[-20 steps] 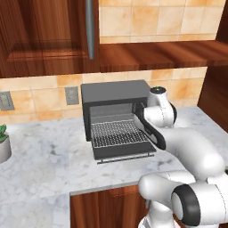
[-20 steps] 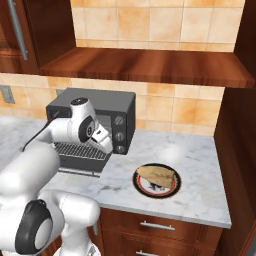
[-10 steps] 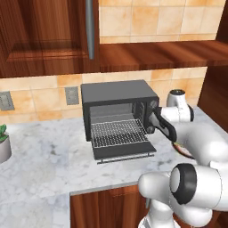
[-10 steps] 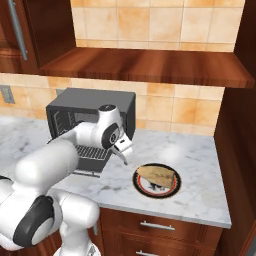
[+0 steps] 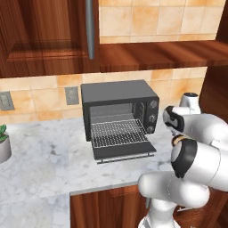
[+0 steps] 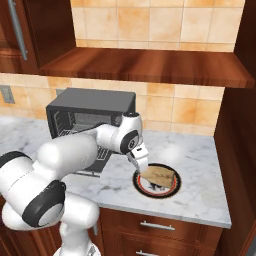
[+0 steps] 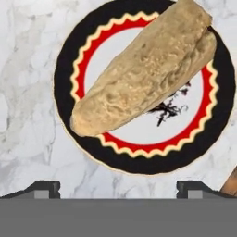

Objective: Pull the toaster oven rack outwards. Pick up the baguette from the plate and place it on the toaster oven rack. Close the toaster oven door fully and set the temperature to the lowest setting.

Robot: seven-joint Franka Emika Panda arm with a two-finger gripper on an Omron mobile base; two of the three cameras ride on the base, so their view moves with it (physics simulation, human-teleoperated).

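Step in hand, by my read: rack (image 5: 118, 132) looks pulled out over the dropped door (image 5: 124, 150), so it's now the pick-up of the baguette (image 7: 143, 71).

Gripper (image 6: 141, 159) hangs over the plate (image 6: 172, 189), jaws spread wide, nothing between them. In the hand view both tips sit low, well apart, baguette lying ahead of them.

Baguette lies slantwise across the plate, one end over the rim. Plate sits on the counter (image 6: 200, 165) near its front edge, to the right of the toaster oven (image 5: 119, 106).

Next move prob. needs: line the jaws across the loaf's narrow width, not its length, drop straight down, close mid-body. Bread is crusty and uneven, so a light squeeze near the middle should hold w/o tipping.

Room: counter front edge is just beside the plate, so don't shove the plate fwd. Cabinet side wall stands to the right, past bare marble. Shelf overhead limits lift height. Path to the rack runs left over open counter; the door sticks out low, so carry above it.
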